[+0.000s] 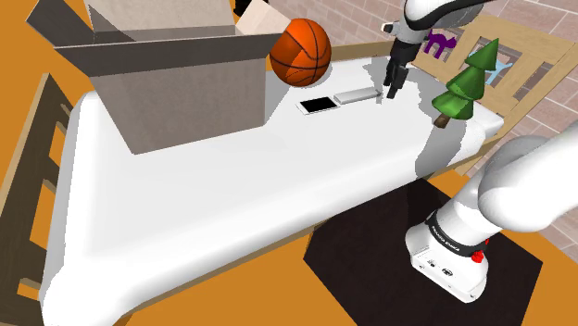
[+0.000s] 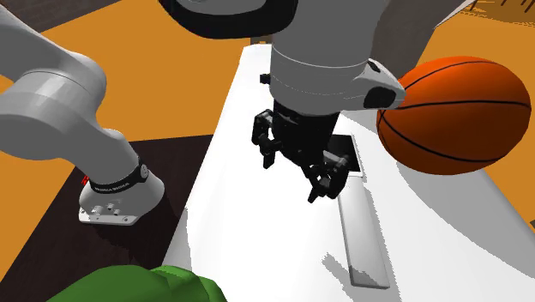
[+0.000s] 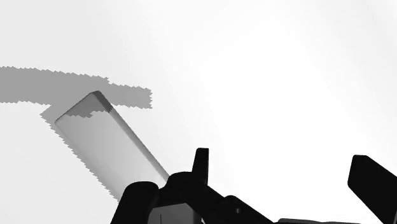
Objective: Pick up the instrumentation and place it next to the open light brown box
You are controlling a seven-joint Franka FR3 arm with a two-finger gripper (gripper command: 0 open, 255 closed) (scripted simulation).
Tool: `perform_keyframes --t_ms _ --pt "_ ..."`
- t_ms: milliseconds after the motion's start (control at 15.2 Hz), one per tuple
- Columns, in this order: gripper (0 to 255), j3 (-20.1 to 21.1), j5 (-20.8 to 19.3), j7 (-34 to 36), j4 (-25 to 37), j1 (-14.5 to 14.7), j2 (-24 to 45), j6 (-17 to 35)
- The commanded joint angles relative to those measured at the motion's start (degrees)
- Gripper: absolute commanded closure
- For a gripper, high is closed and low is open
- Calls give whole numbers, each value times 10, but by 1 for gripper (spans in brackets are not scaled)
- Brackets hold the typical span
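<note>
Wrist view: gripper (image 3: 283, 159) is seen w/ fingers spread apart, unloaded. Flat grey bar (image 3: 108, 143) is laid on white mattress (image 3: 286, 63), just beside one finger, not touched.

A white surface (image 1: 232, 204) with rounded edges runs across the shoulder view, and a wooden rim shows beneath its near side. The floor (image 1: 14, 56) is flat orange. A dark mat (image 1: 370, 252) lies on it by the surface's near edge. A slatted wooden bed end stands at the view's left end, the other bed end at the upper right, beside a pinkish brick-patterned area (image 1: 556, 116). The light is bright and even.
</note>
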Motion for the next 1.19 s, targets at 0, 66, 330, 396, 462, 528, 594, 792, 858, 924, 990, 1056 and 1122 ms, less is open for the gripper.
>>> perform_keyframes --t_ms 0,66,330,396,462,528,594,792,858,924,990,1056,1122 --pt "0 -22 16 -71 24 13 48 31" --pt "0 -31 28 -105 38 19 73 43" --pt "0 -53 91 -246 101 32 173 82" --pt "0 -54 110 -281 119 32 198 89" --pt "0 -52 128 -315 137 29 223 94" --pt "0 -49 147 -349 156 26 247 98" --pt "0 -44 164 -381 176 21 271 102" --pt "0 -39 174 -391 174 16 285 116" --pt "0 -37 178 -394 171 15 289 122" --pt "0 -36 182 -396 169 13 294 129" --pt "0 -35 186 -399 166 12 299 136" --pt "0 -34 190 -402 164 11 305 142" --pt "0 -31 196 -406 161 9 313 152"
